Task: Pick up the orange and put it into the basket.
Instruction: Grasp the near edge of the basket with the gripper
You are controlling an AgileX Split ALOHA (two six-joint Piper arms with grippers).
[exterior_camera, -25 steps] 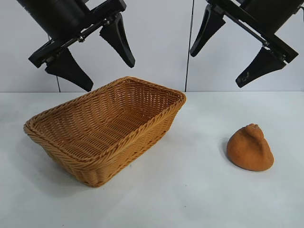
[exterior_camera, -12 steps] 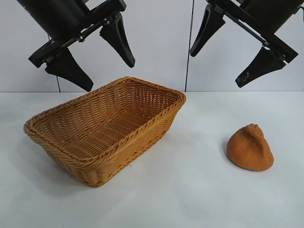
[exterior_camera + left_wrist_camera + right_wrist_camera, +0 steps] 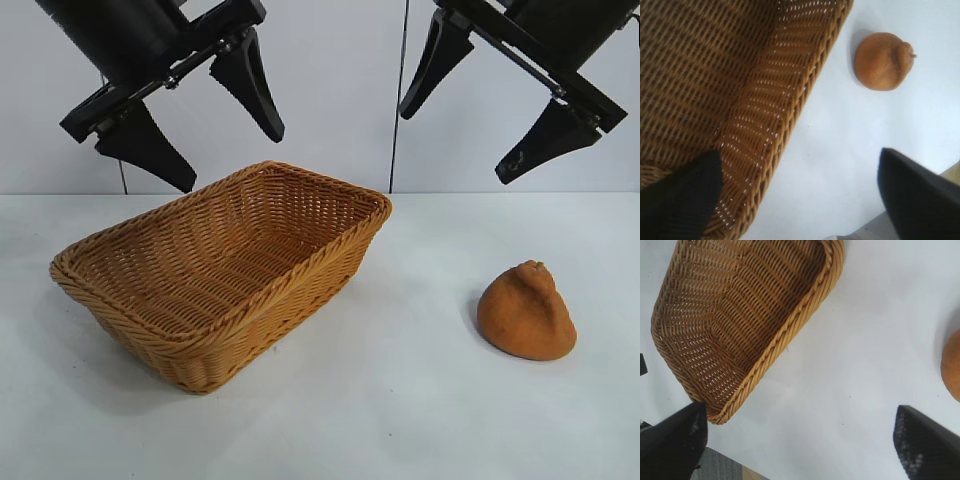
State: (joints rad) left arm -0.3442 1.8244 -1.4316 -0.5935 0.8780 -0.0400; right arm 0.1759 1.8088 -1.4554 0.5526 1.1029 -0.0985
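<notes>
On the white surface (image 3: 400, 400) the orange (image 3: 526, 312) sits on its broad base with the knobby top up, well apart from the basket (image 3: 215, 270), which lies to the left side and has nothing inside. Both claws hang high above – the left claw (image 3: 190, 110) over the basket, the right claw (image 3: 500, 95) above the gap between basket and fruit, and each has its fingers spread wide and holds nothing. The step in hand, as I judge it, is the reach to the orange, and the right arm is the nearer one. To do it well the claw should come down straight over the fruit and close around the wide lower part, not the narrow tip, because the tip could slip out; the rough matte skin will probably help the hold. The left wrist view shows the whole orange (image 3: 883, 61) from above, just past the basket rim (image 3: 810, 90) – a thing the right wrist view does not give, since there only an edge of the orange (image 3: 952, 371) appears. The right wrist view, however, shows nearly the full inside of the basket (image 3: 740, 315).
</notes>
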